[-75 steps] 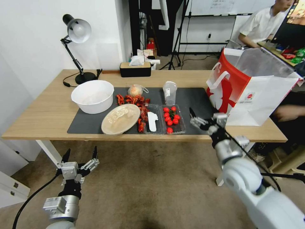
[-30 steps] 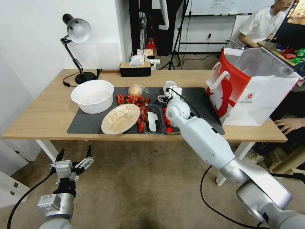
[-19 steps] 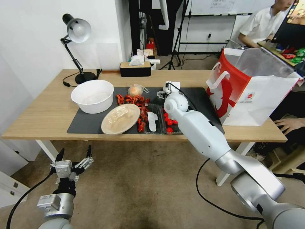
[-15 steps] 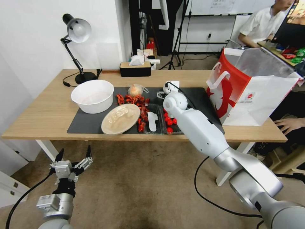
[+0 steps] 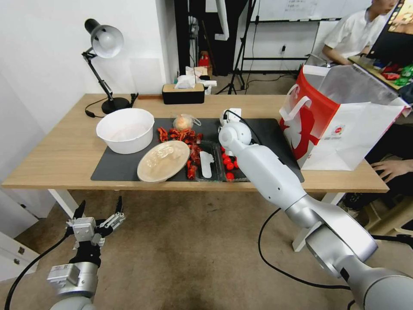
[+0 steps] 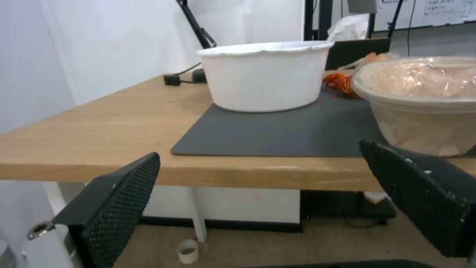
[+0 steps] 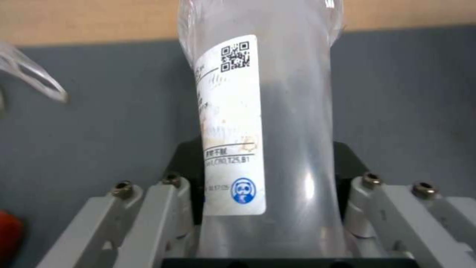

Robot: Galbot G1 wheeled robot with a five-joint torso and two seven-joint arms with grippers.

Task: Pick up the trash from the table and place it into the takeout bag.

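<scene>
Right gripper (image 7: pixel 267 223) is reached over dark mat; clear plastic cup (image 7: pixel 263 111) is seated between its jaws, which look closed against cup wall. Full grip cannot be confirmed. Thin wall is judged easy to crush or slip if squeezed unevenly.

Clear tray with red tomatoes (image 5: pixel 230 164) is just beside gripper and could be knocked. Cup looks empty.

Takeout bag (image 5: pixel 340 125) stands open, well apart.

Left gripper (image 6: pixel 267 208) is parked below table edge, jaws spread wide, nothing held.
</scene>
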